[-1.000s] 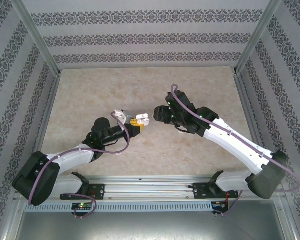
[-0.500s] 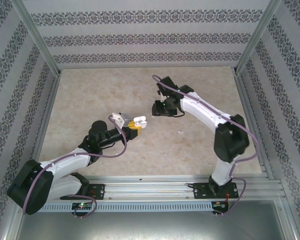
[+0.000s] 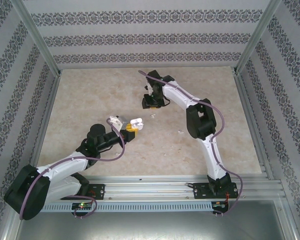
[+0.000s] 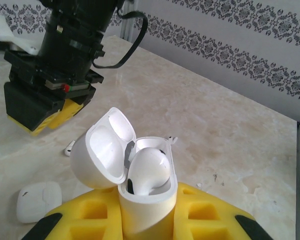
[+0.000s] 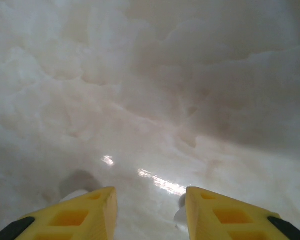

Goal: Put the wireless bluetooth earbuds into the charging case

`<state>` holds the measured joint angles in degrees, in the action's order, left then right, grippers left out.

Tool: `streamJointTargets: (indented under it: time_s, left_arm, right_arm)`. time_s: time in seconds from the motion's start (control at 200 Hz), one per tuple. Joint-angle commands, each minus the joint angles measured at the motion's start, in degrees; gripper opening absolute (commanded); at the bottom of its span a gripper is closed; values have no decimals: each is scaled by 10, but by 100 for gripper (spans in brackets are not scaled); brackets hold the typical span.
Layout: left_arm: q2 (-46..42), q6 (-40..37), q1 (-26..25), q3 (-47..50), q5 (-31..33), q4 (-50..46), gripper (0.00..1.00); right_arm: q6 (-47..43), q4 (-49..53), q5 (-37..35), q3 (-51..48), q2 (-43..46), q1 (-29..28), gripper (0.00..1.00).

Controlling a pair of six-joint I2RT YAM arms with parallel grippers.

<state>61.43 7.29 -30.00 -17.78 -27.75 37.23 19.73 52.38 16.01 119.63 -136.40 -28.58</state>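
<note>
one earbud [image 4: 69,148] is lying by the spread, empty right gripper [image 5: 150,200], so centre before closing; left gripper [image 3: 132,126] is clamping the open charging case [image 4: 147,200].

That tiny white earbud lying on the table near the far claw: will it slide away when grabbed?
Likely slippery: the earbud looks smooth and rounded, on a shiny table, so a nudge may send it skidding. It seems very light, tiny beside the right gripper. Probably rigid, so it might squirt out of a pinch.
</note>
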Motion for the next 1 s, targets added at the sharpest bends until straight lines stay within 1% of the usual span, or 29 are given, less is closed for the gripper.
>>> streamJointTargets:
  time_s: [0.0,0.18,0.39,0.719,0.994]
  left_arm:
    - [-6,-16,-1,7,9,9,0]
    - [11,-28,-1,1,3,16,0]
    - [33,-38,-1,-17,-10,13,0]
    - [28,-39,-1,-21,-10,5,0]
    - [23,-39,-1,-27,-10,-5,0]
  right_arm:
    - [-17,31,14,32,-24,10,41]
    - [-27,34,3,24,-36,13,42]
    - [-30,25,0,-27,-26,15,42]
    - [-19,-24,-4,-148,41,25,42]
    - [2,-67,5,-254,99,21,41]
